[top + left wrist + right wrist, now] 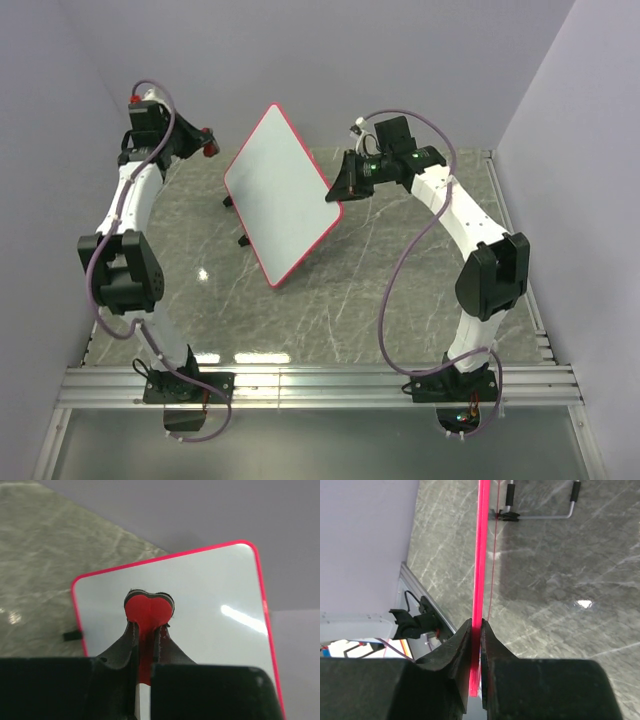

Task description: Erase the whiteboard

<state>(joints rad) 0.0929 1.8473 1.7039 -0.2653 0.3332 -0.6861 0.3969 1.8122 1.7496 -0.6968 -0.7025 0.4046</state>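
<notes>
Mid-frame, the right hand [479,626] pinches the tilted whiteboard [280,195] by its rim; upper left, the left hand [207,144] grips a heart-shaped red eraser [148,609].

- whiteboard [210,590]: smooth, glossy white face mirroring a light streak; red plastic-looking rim.
- bench [400,290]: veined grey stone-look top, slight sheen.
- heart-shaped eraser [149,609]: smooth red top, dark fuzzy underlayer.
- left claw [148,630]: matt black plastic.

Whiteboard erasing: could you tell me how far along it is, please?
Done, it seems: the whiteboard shows no marks. In hand: the right end effector clamps its rim, the left end effector holds the eraser. Left: probably setting both down.
</notes>
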